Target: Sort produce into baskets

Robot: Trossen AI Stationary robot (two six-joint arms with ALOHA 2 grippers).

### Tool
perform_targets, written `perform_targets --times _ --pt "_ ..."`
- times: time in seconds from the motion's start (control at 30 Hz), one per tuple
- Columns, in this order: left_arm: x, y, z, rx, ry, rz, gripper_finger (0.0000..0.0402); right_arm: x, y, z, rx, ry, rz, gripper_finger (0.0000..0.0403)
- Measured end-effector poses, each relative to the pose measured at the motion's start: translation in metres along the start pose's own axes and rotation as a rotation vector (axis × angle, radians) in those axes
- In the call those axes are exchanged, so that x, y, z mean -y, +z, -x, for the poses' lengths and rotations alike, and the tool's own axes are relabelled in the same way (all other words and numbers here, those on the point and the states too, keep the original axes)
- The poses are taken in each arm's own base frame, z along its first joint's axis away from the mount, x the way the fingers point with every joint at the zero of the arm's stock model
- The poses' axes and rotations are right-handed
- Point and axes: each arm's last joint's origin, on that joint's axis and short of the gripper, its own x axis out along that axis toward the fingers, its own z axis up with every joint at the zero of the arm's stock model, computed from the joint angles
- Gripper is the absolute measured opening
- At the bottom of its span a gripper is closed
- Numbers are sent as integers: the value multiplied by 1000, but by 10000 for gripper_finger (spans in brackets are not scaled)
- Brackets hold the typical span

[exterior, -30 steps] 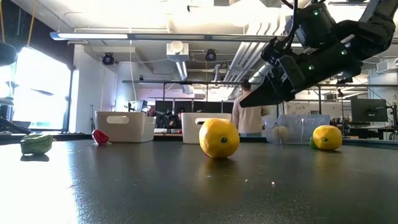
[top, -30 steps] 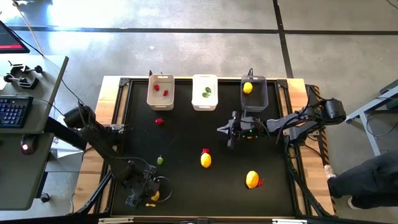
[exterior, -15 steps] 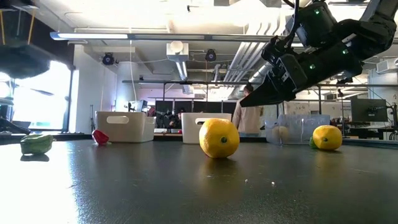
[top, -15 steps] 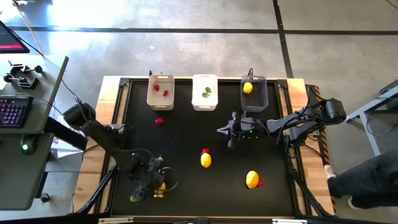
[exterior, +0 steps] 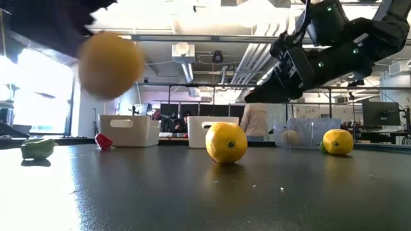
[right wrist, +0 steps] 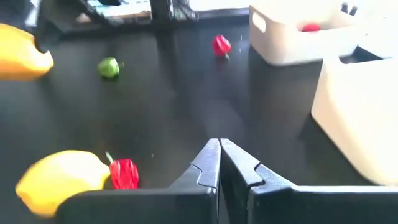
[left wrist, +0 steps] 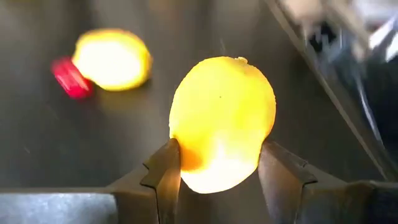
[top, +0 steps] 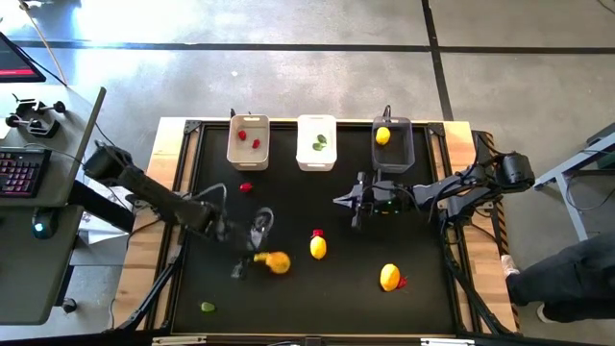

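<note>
- The black-topped table [top: 288,207] with its wooden rim carries everything; its near-left part is bare but for one small green piece [top: 208,308] close to the front edge.
- The left arm reaches from the table's left edge toward the middle. Its left hand [top: 261,258] is closed on an egg-sized orange-yellow lemon-like fruit [top: 278,262], lifted clear of the table; the left wrist view shows the fruit clamped between both fingers [left wrist: 163,174].
- The right arm comes in from the right edge and hangs above the table, just in front of the dark grey bin [top: 393,142]. Its right hand [top: 348,201] has the fingers pressed together, holding nothing.
- Three rectangular plastic bins stand in a row along the far edge: the beige bin [top: 248,141] with red pieces, the bright white bin [top: 316,142] with green, the grey one with a yellow fruit.
- A yellow lemon-like fruit [top: 318,248] lies mid-table, beside a small red piece [top: 317,234].
- Another yellow-orange fruit [top: 389,278] sits front right.
- A red piece [top: 246,187] lies near the beige bin.
</note>
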Motion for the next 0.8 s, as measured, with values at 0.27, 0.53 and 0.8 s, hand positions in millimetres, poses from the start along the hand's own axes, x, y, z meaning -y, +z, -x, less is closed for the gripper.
perform_targets --times 0.27,0.53,0.8 --pt "-58 5 9 283 158 -7 156 -1 16 -3 90 -2 -12 12" --pt "-111 14 25 403 333 -16 156 -7 39 -19 110 -10 -47 119" --pt "-144 9 37 394 455 -24 156 -13 66 -27 155 -106 -55 219"
